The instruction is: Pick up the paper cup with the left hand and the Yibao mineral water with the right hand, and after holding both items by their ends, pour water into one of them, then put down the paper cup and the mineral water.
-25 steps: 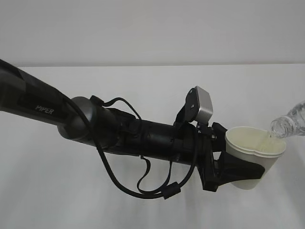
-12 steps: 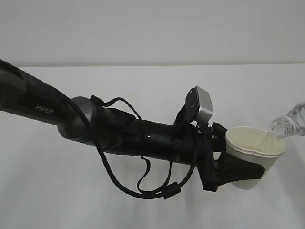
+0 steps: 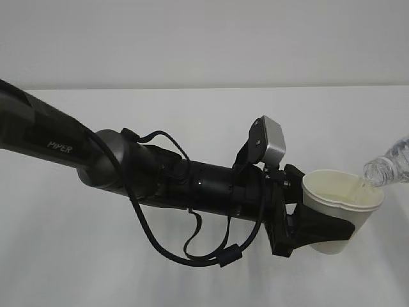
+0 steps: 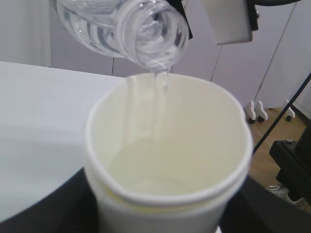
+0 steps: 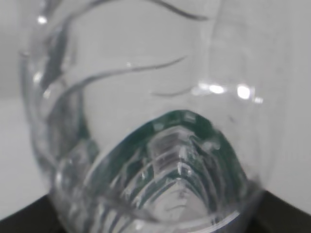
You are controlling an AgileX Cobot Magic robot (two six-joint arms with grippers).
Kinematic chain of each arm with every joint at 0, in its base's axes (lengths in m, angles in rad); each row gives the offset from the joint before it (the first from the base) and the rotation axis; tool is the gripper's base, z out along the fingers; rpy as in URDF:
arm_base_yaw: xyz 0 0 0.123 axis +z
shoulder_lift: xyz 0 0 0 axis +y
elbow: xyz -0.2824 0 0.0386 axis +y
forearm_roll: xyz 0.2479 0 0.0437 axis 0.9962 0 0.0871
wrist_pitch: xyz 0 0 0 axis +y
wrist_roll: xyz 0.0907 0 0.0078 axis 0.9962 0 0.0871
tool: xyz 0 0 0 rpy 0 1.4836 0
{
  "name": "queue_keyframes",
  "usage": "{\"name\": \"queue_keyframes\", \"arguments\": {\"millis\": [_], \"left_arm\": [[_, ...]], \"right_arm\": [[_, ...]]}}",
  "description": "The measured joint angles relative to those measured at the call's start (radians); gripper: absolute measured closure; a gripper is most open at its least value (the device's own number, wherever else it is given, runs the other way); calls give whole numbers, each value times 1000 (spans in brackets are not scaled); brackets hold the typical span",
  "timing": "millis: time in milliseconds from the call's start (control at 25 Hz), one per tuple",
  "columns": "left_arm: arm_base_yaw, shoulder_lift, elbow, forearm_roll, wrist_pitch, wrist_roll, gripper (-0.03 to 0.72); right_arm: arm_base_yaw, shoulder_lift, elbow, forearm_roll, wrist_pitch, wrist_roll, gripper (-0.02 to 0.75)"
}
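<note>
White table (image 3: 192,115) before pale wall (image 3: 204,38); wooden floor (image 4: 269,141).

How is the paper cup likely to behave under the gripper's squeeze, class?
Probably soft: the paper cup's rim looks pinched out of round in the left gripper. Water pooling inside likely makes it heavier and easy to spill if tilted.

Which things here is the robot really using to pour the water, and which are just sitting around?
Being used:
- paper cup, held by the left hand
- Yibao mineral water, tipped with its mouth over the cup's rim, water running in

Just around:
- white table
- wheeled stand feet on the floor behind
</note>
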State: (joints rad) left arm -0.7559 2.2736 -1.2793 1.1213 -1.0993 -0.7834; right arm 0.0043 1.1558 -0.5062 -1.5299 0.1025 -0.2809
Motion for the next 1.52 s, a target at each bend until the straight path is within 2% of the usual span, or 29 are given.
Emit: {"name": "queue_keyframes", "arguments": {"millis": [1520], "left_arm": [[0,0,0,15,3,-3,227]], "right_arm": [[17,0,-1,-23,25,15,283]]}}
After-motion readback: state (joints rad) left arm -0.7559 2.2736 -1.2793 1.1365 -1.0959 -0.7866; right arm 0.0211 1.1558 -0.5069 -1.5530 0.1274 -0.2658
